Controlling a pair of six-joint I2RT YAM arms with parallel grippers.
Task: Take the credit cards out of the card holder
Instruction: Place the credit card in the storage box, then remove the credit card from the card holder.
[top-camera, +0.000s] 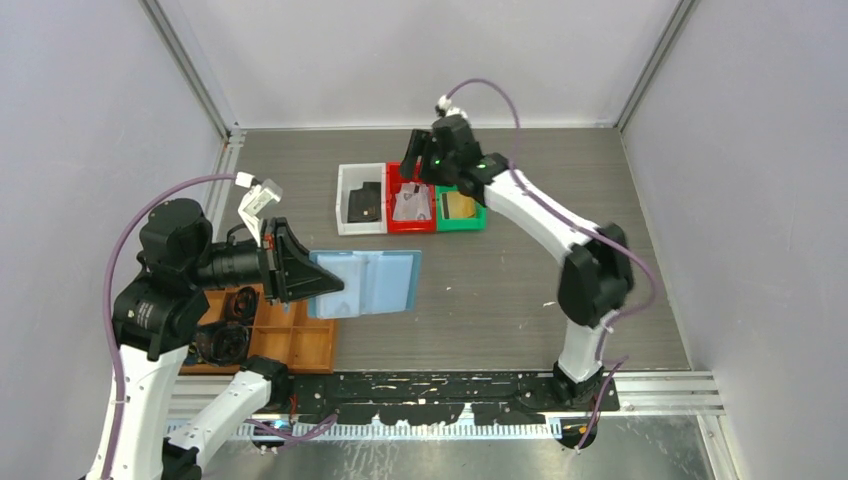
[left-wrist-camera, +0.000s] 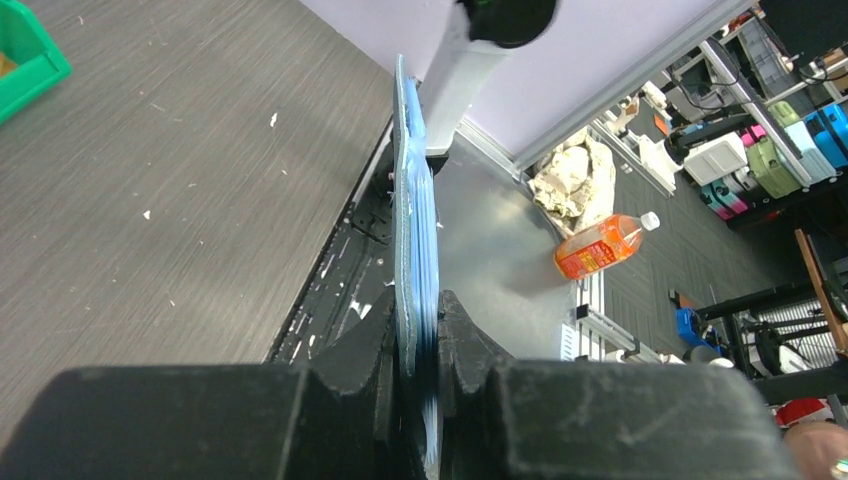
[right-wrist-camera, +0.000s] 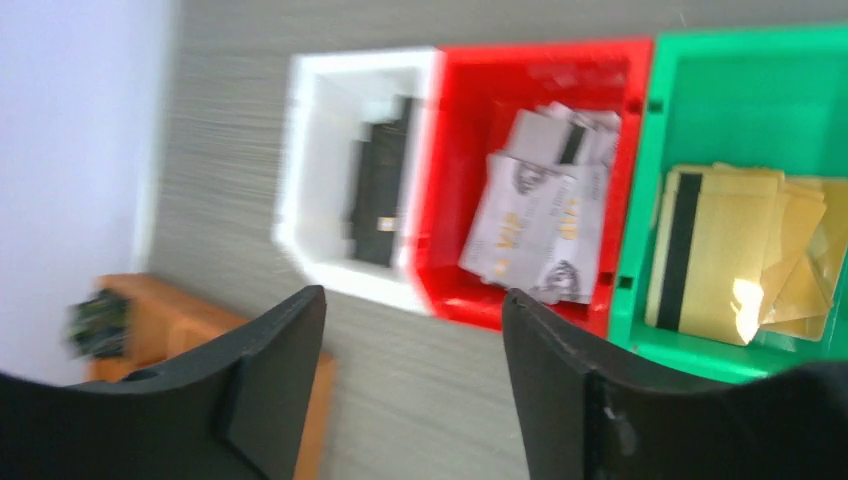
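Observation:
My left gripper (top-camera: 322, 284) is shut on the left edge of the light blue card holder (top-camera: 372, 282), which lies open and is held flat over the table. In the left wrist view the card holder (left-wrist-camera: 410, 190) shows edge-on between the fingers (left-wrist-camera: 365, 350). My right gripper (top-camera: 414, 160) is open and empty above the bins at the back. In the right wrist view, black credit cards (right-wrist-camera: 380, 180) lie in the white bin (right-wrist-camera: 300, 200), silver cards (right-wrist-camera: 545, 225) in the red bin (right-wrist-camera: 460, 150), and gold cards (right-wrist-camera: 730, 250) in the green bin (right-wrist-camera: 720, 60).
An orange-brown compartment tray (top-camera: 300, 340) with dark parts stands at the near left, partly under the left arm. The white bin (top-camera: 345, 200), the red bin (top-camera: 391, 200) and the green bin (top-camera: 462, 224) stand side by side at the back centre. Grey walls enclose the table.

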